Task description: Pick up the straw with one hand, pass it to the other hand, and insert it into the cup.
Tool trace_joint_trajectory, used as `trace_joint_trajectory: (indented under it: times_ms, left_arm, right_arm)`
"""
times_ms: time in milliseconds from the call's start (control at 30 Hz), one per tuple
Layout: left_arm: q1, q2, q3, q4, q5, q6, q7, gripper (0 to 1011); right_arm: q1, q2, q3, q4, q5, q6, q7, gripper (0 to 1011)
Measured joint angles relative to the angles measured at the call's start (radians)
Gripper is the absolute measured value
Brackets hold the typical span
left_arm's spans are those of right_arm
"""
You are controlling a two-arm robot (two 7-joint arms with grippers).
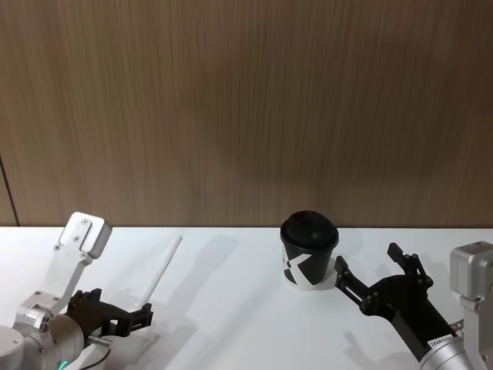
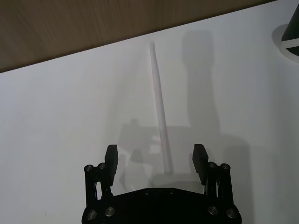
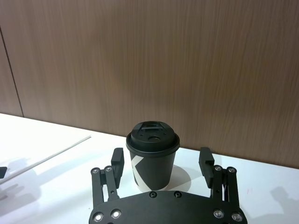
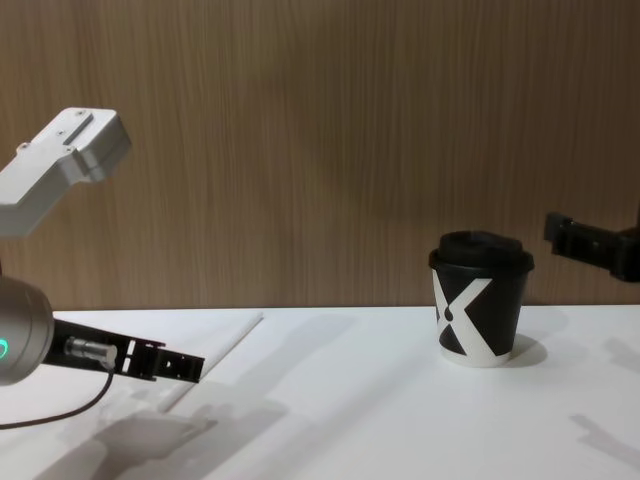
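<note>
The white straw point(image 1: 164, 270) lies flat on the white table, left of centre, running away from me. My left gripper point(image 2: 155, 157) is low over the straw's point(image 2: 159, 107) near end, open, with one finger on each side of it and not touching it. The black cup point(image 1: 308, 250) with its white X mark and black lid stands upright at centre right. My right gripper point(image 1: 368, 260) hovers open just right of the cup and in front of it, holding nothing. In the right wrist view the cup point(image 3: 152, 156) stands beyond the open right gripper point(image 3: 161, 159), between its two fingers.
A wood-panelled wall point(image 1: 246, 108) rises right behind the table's far edge. The white table point(image 1: 231, 324) is bare between the straw and the cup. In the chest view the left gripper point(image 4: 170, 365) sits low by the straw point(image 4: 235, 340), and the right gripper point(image 4: 590, 245) hangs at lid height.
</note>
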Motion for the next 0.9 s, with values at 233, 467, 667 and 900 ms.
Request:
trace_joint_trajectory:
  times_ms: [233,467,667,900]
  left_arm:
    - [-0.004,-0.008,0.003,0.016,0.012,-0.004,0.003,1003]
    - [-0.008,-0.018,0.004,0.034,0.019,-0.005,0.004,1002]
    - [-0.010,-0.025,0.004,0.047,0.022,-0.005,0.004,1003]
    - [-0.012,-0.036,0.001,0.060,0.027,-0.003,0.005,1002]
  right_arm:
    - [0.000,0.000,0.000,0.000,0.000,0.000,0.000,1001]
    - [0.000,0.000,0.000,0.000,0.000,0.000,0.000,1001]
    - [0.000,0.000,0.000,0.000,0.000,0.000,0.000,1001]
    - [0.000,0.000,0.000,0.000,0.000,0.000,0.000,1001]
